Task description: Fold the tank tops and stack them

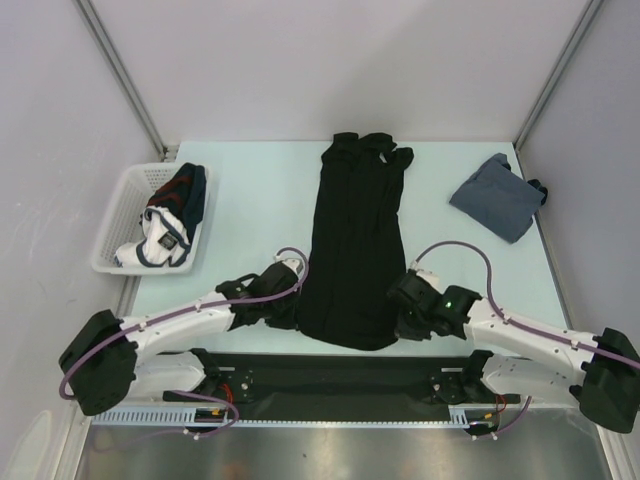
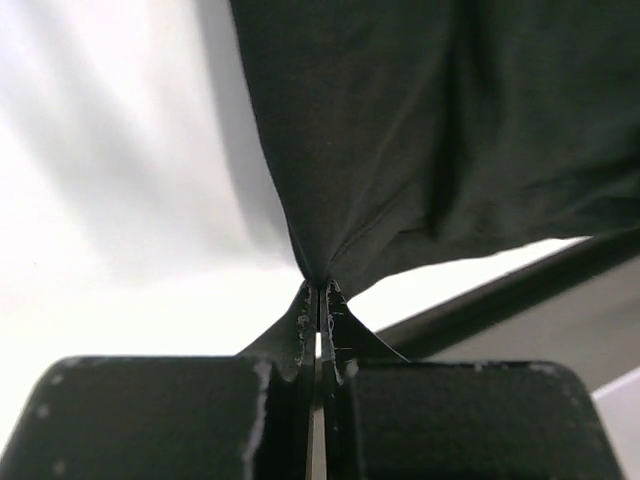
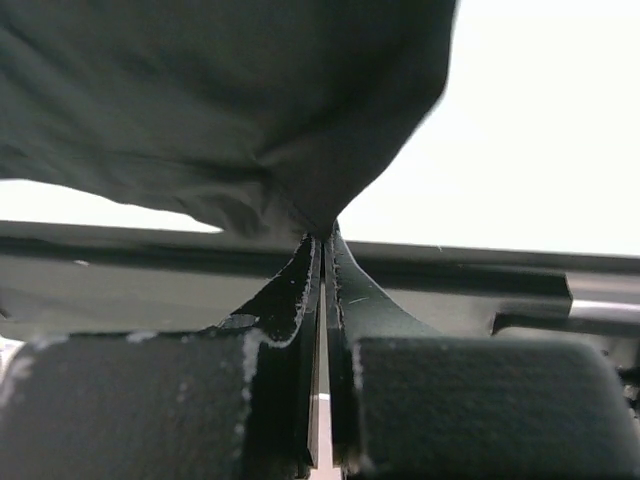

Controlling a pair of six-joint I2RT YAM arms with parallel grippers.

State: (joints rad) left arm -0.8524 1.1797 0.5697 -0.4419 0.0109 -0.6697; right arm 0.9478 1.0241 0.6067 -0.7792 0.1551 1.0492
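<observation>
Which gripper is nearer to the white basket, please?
Left. The left gripper pinches the black top's near left corner, just right of the basket; the right gripper pinches its near right corner, farther across.

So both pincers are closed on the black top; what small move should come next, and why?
Probably lift the near hem a little and carry it toward the far end. The left pincer and the right pincer each pinch a near corner of the black tank top, which lies long and narrow, so a half fold seems next.

table (image 1: pixel 250 175) open between black tank top (image 1: pixel 355 250), left basket (image 1: pixel 112 225), right grey top (image 1: pixel 495 197).
</observation>
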